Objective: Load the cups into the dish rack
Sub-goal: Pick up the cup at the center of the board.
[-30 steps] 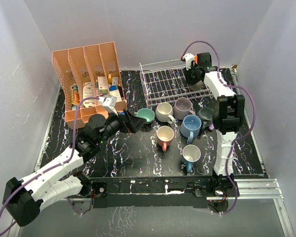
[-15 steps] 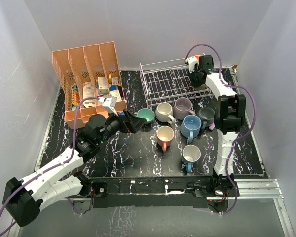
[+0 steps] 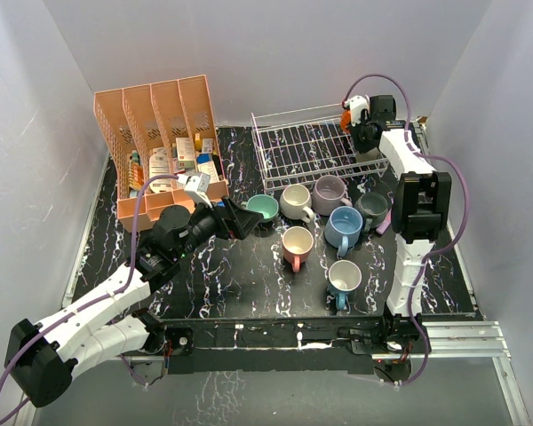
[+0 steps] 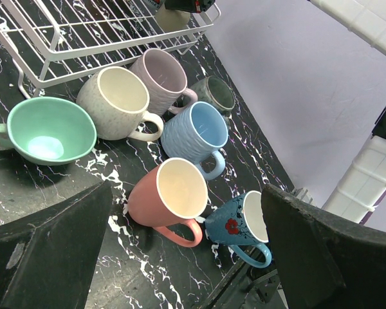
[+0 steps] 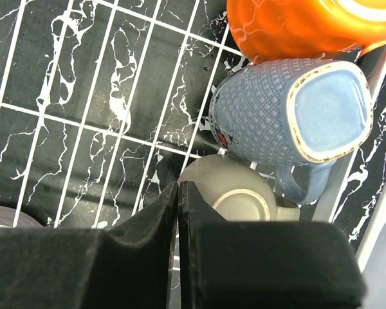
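Plain pale lavender-grey walls (image 3: 266, 53) enclose a black tabletop veined with white marbling (image 3: 249, 275) on three sides. A silver aluminium rail frame (image 3: 480, 333) edges its near right corner. Light falls soft and even.

Seven mugs (image 4: 170, 193) clustered on the marbled desk (image 4: 260, 158), near side of the wire dish rack (image 4: 83, 48); left hand (image 4: 186, 193) spread wide.

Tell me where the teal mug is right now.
In the top view the teal mug is the leftmost one outside the dish rack, just left of the cream mug and directly ahead of the open left gripper.
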You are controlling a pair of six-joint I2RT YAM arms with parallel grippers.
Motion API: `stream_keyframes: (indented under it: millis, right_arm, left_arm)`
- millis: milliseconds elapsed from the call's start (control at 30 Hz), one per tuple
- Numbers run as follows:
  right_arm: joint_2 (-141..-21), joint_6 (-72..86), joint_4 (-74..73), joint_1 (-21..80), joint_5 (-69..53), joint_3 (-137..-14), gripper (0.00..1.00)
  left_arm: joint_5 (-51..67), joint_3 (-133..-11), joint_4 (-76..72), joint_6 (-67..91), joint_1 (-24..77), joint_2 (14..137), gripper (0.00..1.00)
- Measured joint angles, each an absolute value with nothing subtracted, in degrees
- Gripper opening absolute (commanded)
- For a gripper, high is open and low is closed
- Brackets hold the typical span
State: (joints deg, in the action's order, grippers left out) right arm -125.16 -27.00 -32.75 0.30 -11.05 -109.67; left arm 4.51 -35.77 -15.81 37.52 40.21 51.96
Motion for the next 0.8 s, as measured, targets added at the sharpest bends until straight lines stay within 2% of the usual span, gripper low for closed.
stream_keyframes:
  millis: [400, 600, 800]
  right_arm:
    - [-122.5, -27.6, -35.8, -1.3, -17.3, -109.6, 0.14]
    - [-115.5, -27.4, -37.5, -1.6, -26.6, -108.0, 0.19]
    - [-106.2, -26.9, -37.3, -1.5, -37.8, -100.5, 0.28]
  left_arm:
    - [4.5, -35.8, -15.8, 37.5, 40.2, 52.0, 0.97]
    - [4.5, -35.8, -15.8, 37.5, 40.2, 52.0, 0.97]
    - [4.3, -35.8, -15.3, 37.7, 40.2, 52.0, 0.97]
